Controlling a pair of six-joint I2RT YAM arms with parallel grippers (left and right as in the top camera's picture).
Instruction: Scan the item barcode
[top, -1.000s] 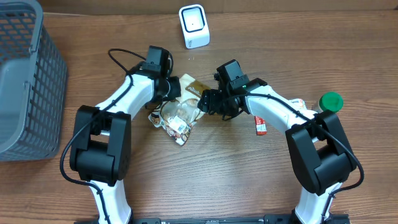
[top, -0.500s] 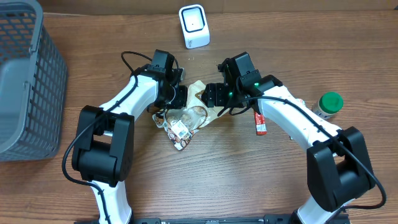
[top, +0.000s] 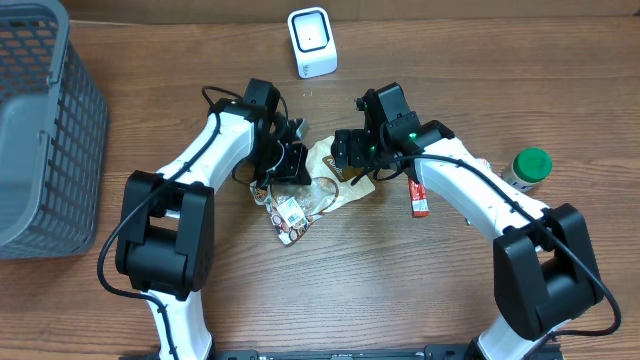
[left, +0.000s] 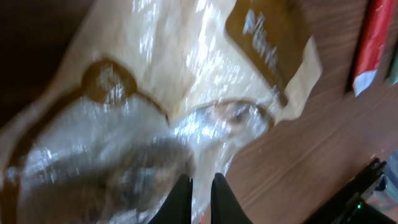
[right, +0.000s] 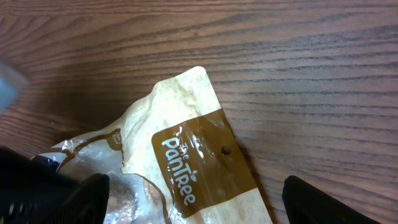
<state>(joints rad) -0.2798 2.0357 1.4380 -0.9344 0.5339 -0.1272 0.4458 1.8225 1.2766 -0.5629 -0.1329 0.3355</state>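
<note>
The item is a beige and brown snack bag (top: 325, 190) with a clear window, lying crumpled at the table's middle. A small white label (top: 290, 211) shows on its near end. My left gripper (top: 293, 165) sits at the bag's left edge. In the left wrist view the bag (left: 168, 81) fills the frame, and the gripper (left: 200, 182) is shut with a sliver of clear film between its tips. My right gripper (top: 347, 158) hovers over the bag's top end. In the right wrist view it (right: 196, 183) is open wide, straddling the brown header (right: 199, 162) without touching it. The white scanner (top: 312, 42) stands at the back.
A grey mesh basket (top: 45, 130) fills the far left. A red packet (top: 418, 200) lies right of the bag, also in the left wrist view (left: 372, 43). A green-capped bottle (top: 530, 165) stands at the far right.
The bag's top end has swung to the right and spread flatter. My right gripper has opened wider and no longer holds it. The left gripper has shifted slightly toward the bag's middle.
</note>
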